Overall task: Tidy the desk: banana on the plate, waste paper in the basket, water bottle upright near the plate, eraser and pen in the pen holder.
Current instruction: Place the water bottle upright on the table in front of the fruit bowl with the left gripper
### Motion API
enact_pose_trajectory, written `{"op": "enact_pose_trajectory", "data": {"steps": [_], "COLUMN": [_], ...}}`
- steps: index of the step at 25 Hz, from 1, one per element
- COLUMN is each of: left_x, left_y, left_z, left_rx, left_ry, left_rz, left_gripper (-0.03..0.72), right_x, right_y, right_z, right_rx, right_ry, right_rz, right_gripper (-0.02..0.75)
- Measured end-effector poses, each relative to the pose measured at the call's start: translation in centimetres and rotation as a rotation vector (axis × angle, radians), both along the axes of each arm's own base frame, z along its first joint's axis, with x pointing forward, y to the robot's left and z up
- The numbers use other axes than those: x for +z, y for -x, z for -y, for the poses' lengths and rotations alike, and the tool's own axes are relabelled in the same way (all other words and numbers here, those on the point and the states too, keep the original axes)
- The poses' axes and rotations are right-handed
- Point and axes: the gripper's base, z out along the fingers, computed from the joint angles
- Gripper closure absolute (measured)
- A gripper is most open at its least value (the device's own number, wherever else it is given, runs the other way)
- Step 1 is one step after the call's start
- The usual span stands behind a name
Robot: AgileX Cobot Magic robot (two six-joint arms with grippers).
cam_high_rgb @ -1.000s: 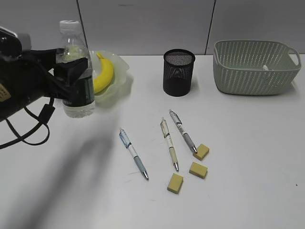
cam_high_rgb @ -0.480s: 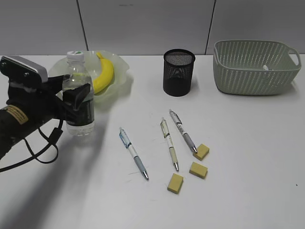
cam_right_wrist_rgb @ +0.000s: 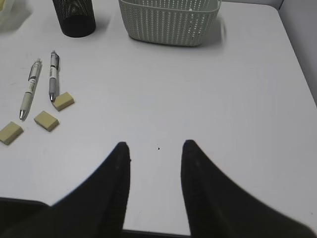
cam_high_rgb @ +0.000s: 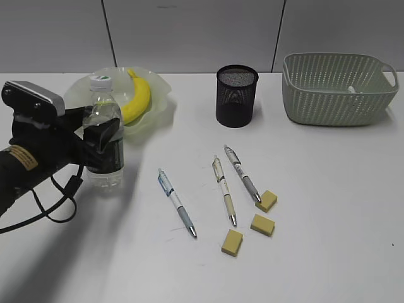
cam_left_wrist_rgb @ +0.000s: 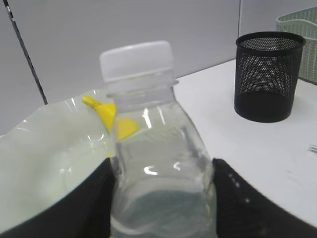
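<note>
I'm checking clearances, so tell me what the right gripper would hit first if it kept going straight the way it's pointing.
The right gripper is open over bare desk. Straight ahead the way looks free until the basket at the far edge, probably the first thing met. Its height above the desk is unclear, so it might pass over.

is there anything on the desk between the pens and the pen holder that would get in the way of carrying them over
Nothing visible does. The three pens lie on bare desk in front of the pen holder, and the stretch between them is open. The erasers sit on the near side, away from that path, and the water bottle stands off to the left.
</note>
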Motion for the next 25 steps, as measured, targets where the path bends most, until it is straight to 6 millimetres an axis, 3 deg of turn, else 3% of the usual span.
{"op": "enact_pose_trajectory", "data": {"steps": [25], "left_x": [-0.7], "left_y": [2.3], "left_z": [-0.6], "left_rx": [-0.022], "left_ry": [-0.003], "left_rz": [-0.021], "left_gripper": [0.275], "right_x": [0.0], "right_y": [0.0], "right_z": [0.0], "right_rx": [0.000], "right_ry": [0.000], "right_rz": [0.000], "right_gripper": [0.449]}}
